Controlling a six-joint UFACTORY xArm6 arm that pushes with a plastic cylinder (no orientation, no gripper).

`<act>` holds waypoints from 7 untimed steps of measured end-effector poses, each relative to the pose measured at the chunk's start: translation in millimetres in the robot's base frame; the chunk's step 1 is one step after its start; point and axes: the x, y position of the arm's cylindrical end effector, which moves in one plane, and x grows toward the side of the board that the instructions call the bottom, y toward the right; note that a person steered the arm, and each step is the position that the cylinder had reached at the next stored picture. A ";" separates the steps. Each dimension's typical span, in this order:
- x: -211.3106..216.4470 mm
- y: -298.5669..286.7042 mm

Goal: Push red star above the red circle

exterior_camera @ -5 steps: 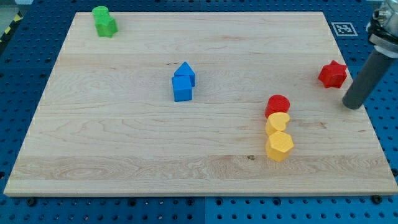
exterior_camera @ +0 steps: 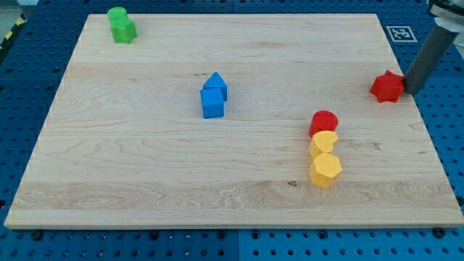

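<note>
The red star (exterior_camera: 388,87) sits near the right edge of the wooden board (exterior_camera: 145,167), in its far half. The rod's tip (exterior_camera: 411,90) stands just beside the star on its right, touching it or nearly so; the picture does not settle which. The arm carries no claw, only this plain dark rod, so nothing is clasped.

The red circle (exterior_camera: 324,122) lies nearer and to the left of the star, well apart from it. Pressed against the circle's near side is a yellow block (exterior_camera: 323,143) of rounded, heart-like shape, and touching that, nearer still, a yellow hexagon-like block (exterior_camera: 325,170); the three form a short column. The board between the star and the spot just beyond the circle carries no other block.

Two blue blocks huddle around the board's middle: a blue triangular block (exterior_camera: 216,83) on the far side and a blue cube (exterior_camera: 212,104) touching it on the near side. At the far left corner two green blocks (exterior_camera: 121,25) stand together; their shapes are hard to make out.
</note>
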 end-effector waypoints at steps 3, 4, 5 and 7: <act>5.6 -46.5; 3.7 -66.7; -12.7 -78.7; -28.4 -97.7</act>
